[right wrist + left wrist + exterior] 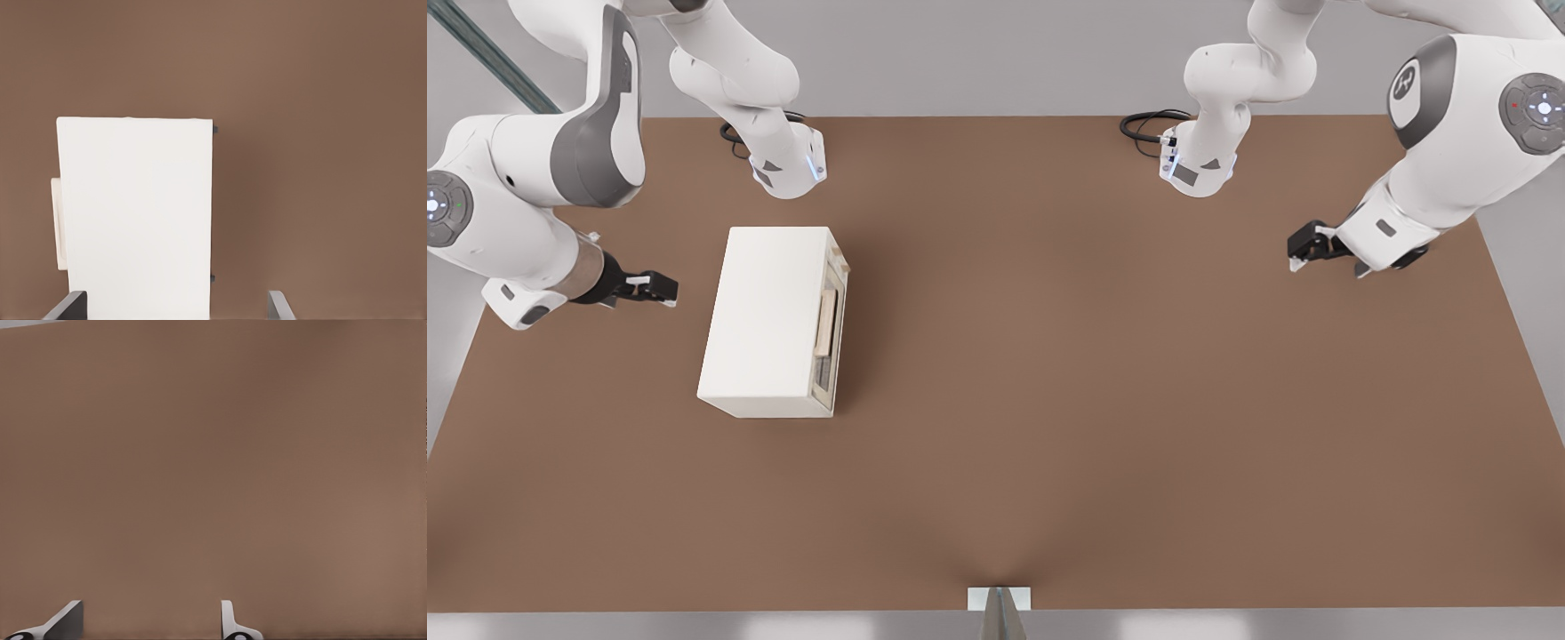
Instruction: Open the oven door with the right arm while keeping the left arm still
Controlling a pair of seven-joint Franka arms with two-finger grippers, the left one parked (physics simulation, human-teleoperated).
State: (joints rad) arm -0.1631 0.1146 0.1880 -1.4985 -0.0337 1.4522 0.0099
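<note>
While the oven door (831,331) is sitting shut on the oven (769,320), facing the front view's right, its stiff wooden handle (826,323) is looking like the hold, and the claw (660,286) is hovering released above the counter (1094,373) behind the oven.

- I see a plain brown table (1049,400); the cream-white oven (769,320) stands directly on it toward the front view's left.
- My gripper (660,288) hangs beside the oven, fingers parted.
- Both arm bases (787,164) sit at the table's far edge.
</note>
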